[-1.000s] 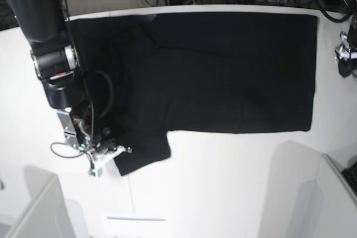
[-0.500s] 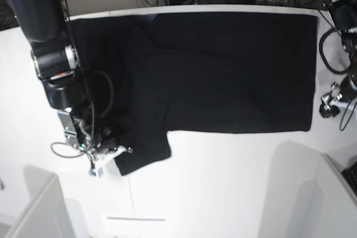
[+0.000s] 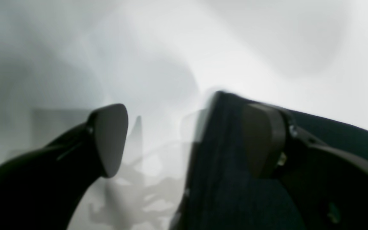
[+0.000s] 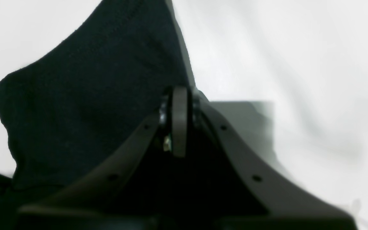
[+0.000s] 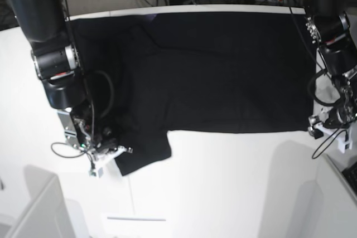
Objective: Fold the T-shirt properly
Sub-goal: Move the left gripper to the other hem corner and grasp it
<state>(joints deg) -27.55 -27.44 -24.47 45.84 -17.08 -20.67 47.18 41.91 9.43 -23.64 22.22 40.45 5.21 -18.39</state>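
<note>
**Gripping Both Near Corners for the Fold**

Starting on the left of the base view, you have the right gripper (image 5: 111, 151) down at the near sleeve of the T-shirt (image 5: 217, 71). Its wrist view shows the fingers (image 4: 179, 124) pressed together at the sleeve's edge; from the way the cloth peaks up to them, you appear to be pinching the sleeve's shoulder-side edge.

Across the middle, the shirt lies flat on the white table (image 5: 223, 182), plain black side up, collar end towards the left, hem towards the right, its far edge along the back of the table.

On the right, your left gripper (image 5: 329, 124) sits at the near hem corner. Its fingers stand wide apart, one pad (image 3: 109, 139) over bare table, the other over the cloth edge, nothing held yet.

Expect the fabric to be light, soft and limp: it will sag and drag between two holds. Take a deep bite at the hem corner, catching every layer, so it does not slip out as you lift.
</note>
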